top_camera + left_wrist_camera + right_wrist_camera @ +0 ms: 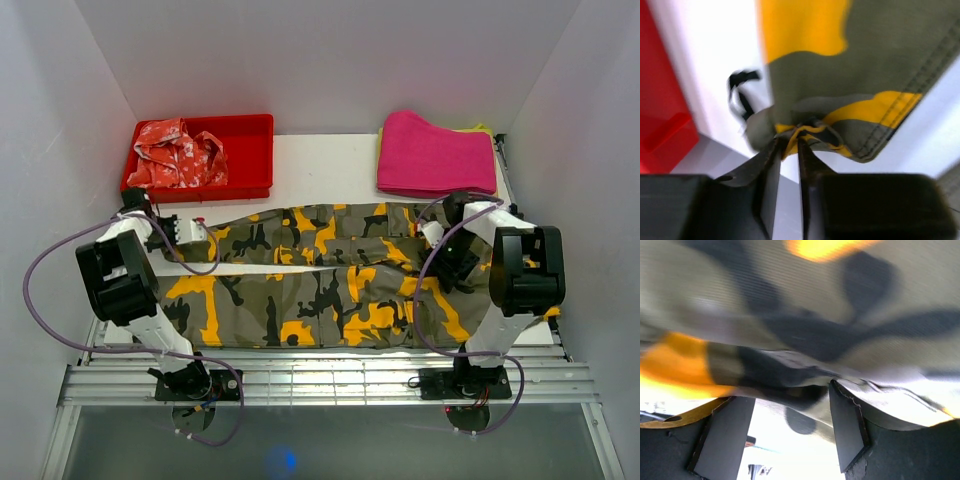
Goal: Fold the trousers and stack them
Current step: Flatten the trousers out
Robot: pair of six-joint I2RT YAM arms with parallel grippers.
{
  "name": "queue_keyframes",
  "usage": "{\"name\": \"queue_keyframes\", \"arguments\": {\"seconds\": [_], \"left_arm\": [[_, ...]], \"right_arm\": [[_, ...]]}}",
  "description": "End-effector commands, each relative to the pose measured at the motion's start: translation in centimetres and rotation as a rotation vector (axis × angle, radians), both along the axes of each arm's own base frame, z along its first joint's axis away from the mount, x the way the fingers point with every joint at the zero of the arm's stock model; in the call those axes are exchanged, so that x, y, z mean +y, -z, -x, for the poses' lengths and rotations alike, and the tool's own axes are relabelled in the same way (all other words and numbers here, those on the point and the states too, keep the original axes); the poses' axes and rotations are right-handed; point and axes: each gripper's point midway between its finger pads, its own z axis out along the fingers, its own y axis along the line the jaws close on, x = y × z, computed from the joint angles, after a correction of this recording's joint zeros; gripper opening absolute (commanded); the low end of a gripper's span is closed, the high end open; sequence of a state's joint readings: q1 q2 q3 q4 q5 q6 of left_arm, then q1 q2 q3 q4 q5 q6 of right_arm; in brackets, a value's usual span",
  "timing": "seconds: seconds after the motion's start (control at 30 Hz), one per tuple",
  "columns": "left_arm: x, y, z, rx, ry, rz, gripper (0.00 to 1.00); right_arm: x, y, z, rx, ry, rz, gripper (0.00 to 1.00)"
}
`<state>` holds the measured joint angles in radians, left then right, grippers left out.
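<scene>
White walls [330, 60] box in a white surface [320, 165]. Long olive, grey, black and orange-yellow camouflage cloth trousers [320, 290] lie spread lengthwise across it. Beyond their left end sits a red plastic bin [250, 150] holding a crumpled red-and-white patterned garment [175, 155]. At that end the left end effector [788, 142], nearly closed, pinches the bunched hem. Over the trousers' right end the right end effector [787, 392] gapes wide, cloth sagging between its fingers. Beyond that end lies a folded pink cloth [435, 155].

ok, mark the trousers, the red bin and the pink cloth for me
trousers [300, 300], top view, middle of the near leg
red bin [250, 150], top view, bare floor on its right side
pink cloth [435, 155], top view, centre of the folded top
</scene>
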<state>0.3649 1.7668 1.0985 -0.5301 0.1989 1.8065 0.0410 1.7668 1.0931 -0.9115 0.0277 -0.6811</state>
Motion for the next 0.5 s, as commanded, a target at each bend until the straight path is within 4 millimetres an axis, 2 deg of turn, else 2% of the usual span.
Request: {"name": "queue_keyframes", "arguments": {"seconds": [0.0,0.07,0.1,0.13,0.2,0.27,0.37,0.47], "left_arm": [[0.6,-4.8,-4.2,-0.182,-0.118,0.105,0.33],[0.6,-6.0,-4.5,-0.192,-0.162,0.171,0.5],[0.7,-7.4,-4.8,-0.209,-0.216,0.246,0.55],[0.8,-8.3,-5.0,-0.219,-0.241,0.284,0.64],[1.0,-10.4,-4.8,-0.224,-0.321,0.382,0.65],[0.3,-11.8,-4.7,-0.232,-0.362,0.466,0.65],[-0.5,-12.0,-4.2,-0.205,-0.468,0.568,0.65],[-1.3,-10.6,-3.3,-0.13,-0.577,0.652,0.63]], "right_arm": [[4.4,-0.5,2.4,0.065,-0.045,-0.117,0.66],[5.8,-0.1,3.0,0.087,-0.055,-0.139,0.66],[6.2,0.1,3.2,0.094,-0.061,-0.143,0.66],[6.9,0.4,3.9,0.114,-0.08,-0.146,0.66],[7.7,1.0,4.3,0.121,-0.091,-0.152,0.66],[8.8,1.6,5.3,0.145,-0.12,-0.159,0.66],[9.8,2.0,5.9,0.163,-0.14,-0.166,0.63],[10.0,1.7,6.1,0.16,-0.156,-0.17,0.58]]}}
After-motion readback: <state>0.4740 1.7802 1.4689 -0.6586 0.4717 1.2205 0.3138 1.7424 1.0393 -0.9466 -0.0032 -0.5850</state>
